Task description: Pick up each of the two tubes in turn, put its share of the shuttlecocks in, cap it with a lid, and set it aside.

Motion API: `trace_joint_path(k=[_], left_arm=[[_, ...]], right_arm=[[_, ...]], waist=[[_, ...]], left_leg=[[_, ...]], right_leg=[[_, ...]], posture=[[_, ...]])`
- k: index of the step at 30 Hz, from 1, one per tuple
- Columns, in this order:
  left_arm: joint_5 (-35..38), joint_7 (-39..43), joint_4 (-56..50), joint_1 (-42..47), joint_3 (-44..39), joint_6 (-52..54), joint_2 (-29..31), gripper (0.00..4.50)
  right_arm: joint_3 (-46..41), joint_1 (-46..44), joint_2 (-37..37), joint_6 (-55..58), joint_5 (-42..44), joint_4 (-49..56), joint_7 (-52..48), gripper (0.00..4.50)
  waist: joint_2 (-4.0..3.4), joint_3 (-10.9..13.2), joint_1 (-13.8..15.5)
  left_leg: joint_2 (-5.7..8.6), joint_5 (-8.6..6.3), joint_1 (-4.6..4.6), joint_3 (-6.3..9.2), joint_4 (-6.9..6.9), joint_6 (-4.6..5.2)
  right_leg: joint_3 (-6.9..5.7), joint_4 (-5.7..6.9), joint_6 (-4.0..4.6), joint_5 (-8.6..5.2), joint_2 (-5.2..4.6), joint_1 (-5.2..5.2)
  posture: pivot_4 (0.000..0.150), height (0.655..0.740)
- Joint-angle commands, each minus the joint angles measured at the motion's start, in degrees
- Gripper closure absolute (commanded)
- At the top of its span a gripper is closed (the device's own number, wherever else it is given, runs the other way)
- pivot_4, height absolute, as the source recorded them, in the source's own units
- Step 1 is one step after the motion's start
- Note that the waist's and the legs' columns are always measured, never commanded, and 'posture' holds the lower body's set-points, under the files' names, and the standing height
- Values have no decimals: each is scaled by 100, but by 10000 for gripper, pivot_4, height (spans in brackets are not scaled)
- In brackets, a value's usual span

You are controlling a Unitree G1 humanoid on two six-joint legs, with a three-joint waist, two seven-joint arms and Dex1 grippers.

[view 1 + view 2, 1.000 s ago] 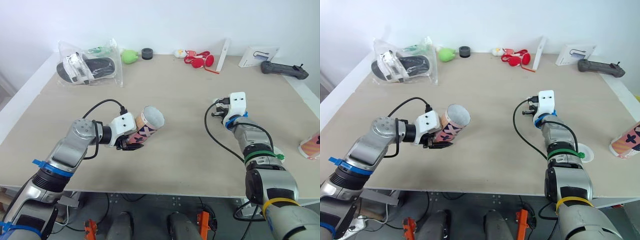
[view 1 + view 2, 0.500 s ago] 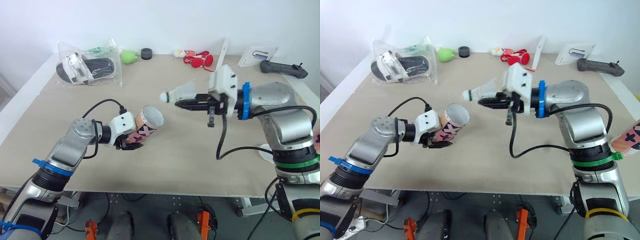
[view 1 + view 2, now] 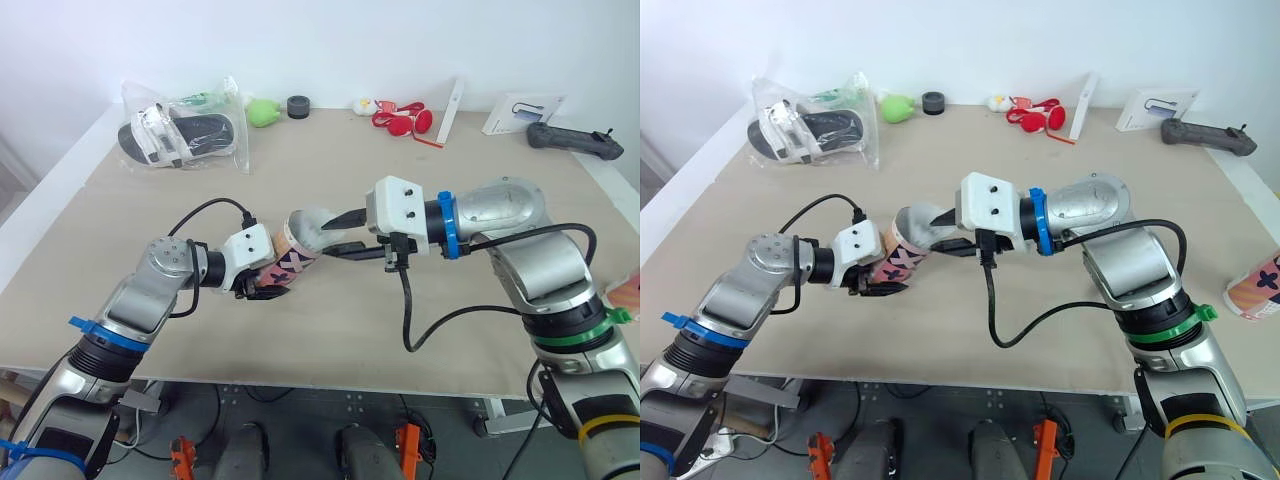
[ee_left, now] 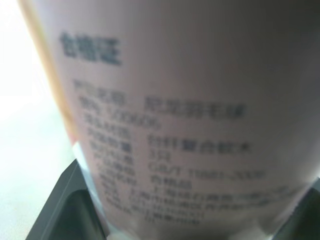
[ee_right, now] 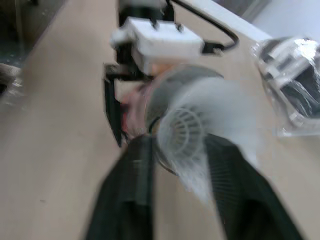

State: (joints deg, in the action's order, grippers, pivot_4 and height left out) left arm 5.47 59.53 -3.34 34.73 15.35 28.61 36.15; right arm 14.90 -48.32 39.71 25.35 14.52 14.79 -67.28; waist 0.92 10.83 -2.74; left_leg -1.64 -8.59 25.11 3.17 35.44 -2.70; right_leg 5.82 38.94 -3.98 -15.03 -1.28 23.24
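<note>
Right gripper [image 3: 333, 234], releasing a shuttlecock [image 5: 186, 131], has reached the tube [image 3: 292, 262] the left gripper [image 3: 266, 280] grips

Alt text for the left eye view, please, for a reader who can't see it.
The right gripper releases a white shuttlecock at the open mouth of a pink patterned tube, which the left gripper grips tilted over the table. Bagged sandals and a black controller lie near its far edge.

The pink tube [image 3: 288, 262], printed with black crosses, lies tilted in my left gripper [image 3: 263, 288], open mouth towards my right. 1 white shuttlecock [image 5: 186, 131], let go by my right gripper [image 3: 336, 234], is at that mouth. The 2nd tube [image 3: 1254, 285] is far right.
</note>
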Motion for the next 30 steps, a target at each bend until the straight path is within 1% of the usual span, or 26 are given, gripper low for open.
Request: trace_joint_path(k=[1, 2, 3, 4, 5, 7, 8, 10, 13, 15, 18, 21, 23, 24, 26, 27, 29, 30], left_arm=[[-12, -30, -32, -3, 37, 0, -46, 15655], [-7, -34, -37, -4, 40, 3, -55, 15655], [-5, -40, -46, -6, 43, 9, -65, 15655], [-7, -44, -42, -8, 47, 5, -75, 15655], [-11, -51, -45, -12, 54, 7, -88, 15655], [-6, -64, -47, -32, 58, -6, -130, 15655], [-1, -68, -47, -40, 54, -15, -151, 15655], [14, -96, -39, -54, 39, -55, -209, 15655], [67, -117, 1, -72, 4, -165, -323, 15655], [87, -103, 35, -72, 7, -218, -377, 15655], [159, -163, 167, -31, -84, -465, -570, 15655], [241, -277, 365, 96, -211, -646, -857, 15655], [209, -307, 465, 161, -173, -703, -962, 15655], [193, -302, 486, 176, -129, -701, -994, 15655], [148, -326, 538, 206, -33, -692, -1066, 15655], [120, -362, 571, 232, 8, -663, -1116, 15655], [65, -428, 651, 300, 76, -586, -1210, 15655], [43, -446, 675, 329, 109, -539, -1245, 15655]], right_arm=[[-571, -115, 132, 427, 529, 535, 10, 13327], [-748, -93, 275, 562, 637, 539, -12, 11017], [-877, -71, 386, 665, 722, 547, -21, 6575], [-1015, 3, 671, 749, 726, 432, -126, 3523], [-1128, 178, 1113, 739, 620, 193, -320, 787], [-1268, 606, 1945, 519, 340, -348, -666, 787], [-1314, 777, 2217, 427, 289, -552, -776, 787], [-1390, 1116, 2677, 186, 165, -1012, -953, 787], [-1271, 1433, 3240, -431, -334, -1801, -1168, 787], [-1206, 1290, 3263, -755, -426, -2087, -1300, 787], [-1387, 636, 2673, -124, 434, -1716, -1489, 787], [-1292, -1, 2216, 106, 698, -1449, -1481, 787], [-1165, -462, 1957, 221, 761, -1381, -1507, 6114], [-1082, -693, 1839, 280, 784, -1357, -1559, 8047], [-826, -1084, 1648, 259, 713, -1325, -1749, 17043], [-670, -1239, 1557, 219, 672, -1288, -1880, 19690], [-371, -1508, 1358, 124, 580, -1264, -2100, 30396], [-223, -1636, 1248, 40, 478, -1304, -2155, 34986]], waist=[[0, 0, 4], [0, 0, 13], [1, 0, 22], [2, 0, 28], [2, 0, 47], [10, 0, 94], [16, -2, 106], [13, -3, 91], [-7, 0, 60], [-13, 1, 48], [-14, 1, -37], [-2, 9, -42], [-1, 13, -44], [-1, 13, -45], [0, 13, -30], [-1, 13, -29], [-1, 13, -22], [-1, 13, -20]], left_leg=[[0, 0, 0, 1, 0, 0], [0, 0, 1, 1, 0, 0], [0, 0, 2, 2, 0, 0], [1, 0, 3, 3, 1, 0], [2, 0, 3, 3, 2, 0], [7, 0, 4, 1, 4, 0], [7, 0, 7, 1, 4, 0], [4, -1, 5, -11, 2, 0], [2, -2, -4, -21, -4, 1], [2, -1, -4, -24, -2, 1], [0, -1, -6, -37, -1, 1], [-2, 0, -9, -48, 1, 1], [-3, 0, -2, -46, 4, 0], [-3, 0, 0, -45, 4, 0], [-1, 0, 3, -43, -1, 0], [-2, -1, 3, -42, -1, -1], [-1, -4, 4, -43, -3, -4], [-1, -4, 5, -42, -3, -5]], right_leg=[[-1, 0, 0, 0, 0, 0], [-2, 0, 0, 0, 0, 0], [-3, 0, 0, -1, 0, 0], [-4, 0, -1, -1, -2, -2], [-5, -1, -1, -1, -4, -3], [-7, -4, -5, -5, -12, -6], [-11, -12, -5, -6, -15, -8], [-8, -22, 14, -16, -18, -9], [0, -18, -2, -7, -17, -7], [1, -18, -1, -7, -17, -5], [13, -18, -3, -4, -17, -4], [27, -17, -17, 12, -14, -2], [28, -18, -19, 16, -9, 4], [29, -18, -20, 15, -10, 6], [28, -19, -21, 10, -10, 6], [27, -19, -20, 7, -9, 6], [27, -20, -20, 3, -10, 6], [26, -20, -20, 2, -10, 7]], posture=[[1500, 7400], [1500, 7400], [1500, 7400], [1500, 7400], [1500, 7400], [1500, 7400], [1500, 7400], [1500, 7400], [1500, 7400], [1500, 7400], [1500, 7400], [1500, 7400], [1500, 7400], [1500, 7400], [1500, 7400], [1500, 7400], [1500, 7400], [1500, 7400]])
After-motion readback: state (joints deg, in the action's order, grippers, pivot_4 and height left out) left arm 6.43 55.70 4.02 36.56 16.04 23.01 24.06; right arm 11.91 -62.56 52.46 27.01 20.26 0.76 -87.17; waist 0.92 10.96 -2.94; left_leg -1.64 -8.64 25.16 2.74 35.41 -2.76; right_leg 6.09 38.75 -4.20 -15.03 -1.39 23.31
